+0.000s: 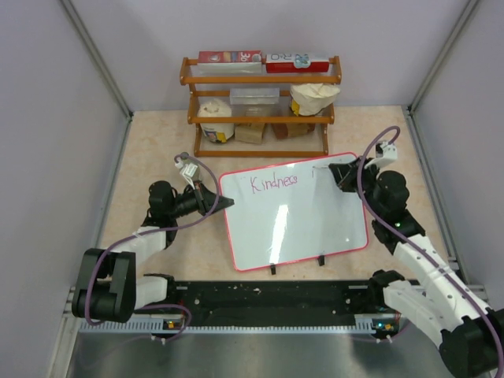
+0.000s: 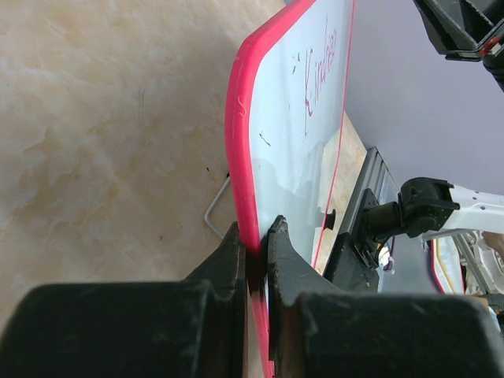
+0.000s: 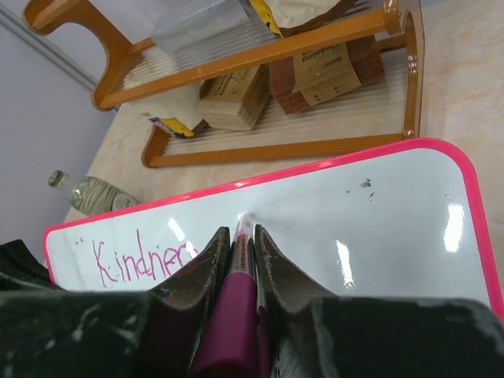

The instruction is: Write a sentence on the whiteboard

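One whiteboard (image 1: 307, 228), its sentence (image 1: 273, 183) at one word, "Kindness", top left. Left gripper (image 2: 256, 240) pinches the board's left rim; right gripper (image 3: 238, 236) clamps one magenta marker (image 3: 232, 315), tip touching the board.

Looking along the right hand (image 3: 240, 233), its finger covers the last letters of the pink word (image 3: 138, 261) on the whiteboard (image 3: 331, 213), and the marker (image 3: 232, 315) runs off the bottom edge. From above, the labels on the rack (image 1: 260, 79) boxes are too small to read.
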Controlling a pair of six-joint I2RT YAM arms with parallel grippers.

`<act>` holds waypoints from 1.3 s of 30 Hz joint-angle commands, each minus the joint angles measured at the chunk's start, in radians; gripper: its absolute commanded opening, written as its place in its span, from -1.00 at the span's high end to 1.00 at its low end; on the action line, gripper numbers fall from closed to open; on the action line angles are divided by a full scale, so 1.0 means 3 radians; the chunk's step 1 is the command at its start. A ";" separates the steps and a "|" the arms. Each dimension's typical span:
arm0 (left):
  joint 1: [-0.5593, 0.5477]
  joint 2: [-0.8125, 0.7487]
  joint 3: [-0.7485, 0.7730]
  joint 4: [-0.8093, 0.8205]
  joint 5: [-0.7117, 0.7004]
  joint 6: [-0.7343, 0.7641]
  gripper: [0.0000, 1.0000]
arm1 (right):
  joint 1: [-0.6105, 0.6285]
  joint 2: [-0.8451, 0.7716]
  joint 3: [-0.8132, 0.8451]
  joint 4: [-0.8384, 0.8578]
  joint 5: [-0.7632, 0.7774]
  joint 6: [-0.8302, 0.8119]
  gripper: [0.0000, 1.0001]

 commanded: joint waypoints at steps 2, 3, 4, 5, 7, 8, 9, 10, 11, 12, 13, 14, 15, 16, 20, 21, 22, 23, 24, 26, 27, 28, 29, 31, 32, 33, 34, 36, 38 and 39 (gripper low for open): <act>-0.0045 0.0053 -0.0054 -0.0123 -0.0462 0.0706 1.00 | -0.0031 -0.0254 -0.0034 0.0048 0.0082 0.0015 1.00; -0.0040 0.0053 -0.0060 -0.0123 -0.0472 0.0706 1.00 | -0.0031 -0.0295 -0.0034 0.0048 0.0087 0.0020 1.00; -0.0040 0.0048 -0.0054 -0.0118 -0.0472 0.0706 1.00 | -0.0031 -0.0336 -0.0034 0.0038 0.0102 0.0010 1.00; -0.0040 0.0053 -0.0054 -0.0123 -0.0467 0.0706 1.00 | -0.0031 -0.0351 -0.0029 0.0028 0.0107 0.0015 1.00; -0.0040 0.0068 -0.0049 -0.0118 -0.0462 0.0701 1.00 | -0.0031 -0.0357 -0.0029 -0.0003 0.0117 -0.0005 1.00; -0.0040 0.0068 -0.0049 -0.0118 -0.0462 0.0701 1.00 | -0.0031 -0.0347 -0.0029 -0.0013 0.0117 -0.0020 1.00; -0.0045 0.0068 -0.0054 -0.0118 -0.0457 0.0706 1.00 | -0.0031 -0.0336 -0.0034 -0.0013 0.0117 -0.0016 1.00; -0.0040 0.0058 -0.0054 -0.0118 -0.0467 0.0706 1.00 | -0.0031 -0.0296 -0.0039 -0.0003 0.0117 -0.0015 1.00; -0.0040 0.0048 -0.0054 -0.0118 -0.0472 0.0706 1.00 | -0.0031 -0.0280 -0.0059 0.0012 0.0117 -0.0026 1.00; -0.0040 0.0043 -0.0054 -0.0123 -0.0472 0.0711 1.00 | -0.0031 -0.0250 -0.0074 0.0022 0.0112 -0.0021 1.00; -0.0040 0.0043 -0.0060 -0.0123 -0.0477 0.0711 1.00 | -0.0031 -0.0229 -0.0095 0.0053 0.0107 -0.0016 1.00; -0.0040 0.0048 -0.0054 -0.0133 -0.0477 0.0711 1.00 | -0.0031 -0.0193 -0.0105 0.0063 0.0107 -0.0010 1.00; -0.0040 0.0048 -0.0054 -0.0128 -0.0477 0.0711 1.00 | -0.0031 -0.0173 -0.0120 0.0078 0.0102 -0.0010 1.00; -0.0040 0.0053 -0.0054 -0.0128 -0.0472 0.0711 1.00 | -0.0031 -0.0157 -0.0141 0.0109 0.0097 0.0000 1.00; -0.0040 0.0043 -0.0054 -0.0128 -0.0477 0.0711 1.00 | -0.0031 -0.0111 -0.0167 0.0099 0.0097 -0.0010 1.00; -0.0040 0.0043 -0.0054 -0.0128 -0.0472 0.0711 1.00 | -0.0036 -0.0116 -0.0172 0.0089 0.0097 -0.0015 1.00; -0.0040 0.0048 -0.0054 -0.0133 -0.0467 0.0711 1.00 | -0.0031 -0.0121 -0.0177 0.0079 0.0097 -0.0026 1.00; -0.0040 0.0053 -0.0054 -0.0128 -0.0472 0.0716 1.00 | -0.0031 -0.0132 -0.0182 0.0048 0.0092 -0.0031 1.00; -0.0040 0.0053 -0.0054 -0.0128 -0.0472 0.0711 1.00 | -0.0031 -0.0162 -0.0187 0.0033 0.0092 -0.0041 1.00; -0.0040 0.0043 -0.0054 -0.0128 -0.0472 0.0711 1.00 | -0.0031 -0.0188 -0.0208 -0.0018 0.0097 -0.0056 1.00; -0.0040 0.0043 -0.0054 -0.0128 -0.0477 0.0711 1.00 | -0.0031 -0.0213 -0.0218 -0.0034 0.0097 -0.0061 1.00; -0.0040 0.0048 -0.0054 -0.0128 -0.0477 0.0711 1.00 | -0.0031 -0.0229 -0.0228 -0.0054 0.0097 -0.0072 1.00; -0.0040 0.0053 -0.0054 -0.0128 -0.0472 0.0711 1.00 | -0.0036 -0.0239 -0.0233 -0.0085 0.0097 -0.0072 1.00; -0.0045 0.0043 -0.0054 -0.0133 -0.0472 0.0711 1.00 | -0.0031 -0.0290 -0.0264 -0.0111 0.0092 -0.0077 1.00; -0.0040 0.0048 -0.0054 -0.0128 -0.0472 0.0711 1.00 | -0.0031 -0.0300 -0.0274 -0.0126 0.0092 -0.0077 1.00; -0.0040 0.0043 -0.0054 -0.0133 -0.0472 0.0711 1.00 | -0.0031 -0.0321 -0.0284 -0.0146 0.0087 -0.0082 1.00; -0.0040 0.0043 -0.0054 -0.0133 -0.0482 0.0711 1.00 | -0.0031 -0.0346 -0.0294 -0.0162 0.0087 -0.0082 1.00; -0.0040 0.0043 -0.0060 -0.0138 -0.0472 0.0711 1.00 | -0.0036 -0.0367 -0.0305 -0.0187 0.0077 -0.0082 1.00; -0.0040 0.0033 -0.0060 -0.0133 -0.0477 0.0711 1.00 | -0.0031 -0.0397 -0.0330 -0.0198 0.0071 -0.0082 1.00; -0.0040 0.0038 -0.0060 -0.0138 -0.0477 0.0711 1.00 | -0.0031 -0.0403 -0.0340 -0.0198 0.0077 -0.0077 1.00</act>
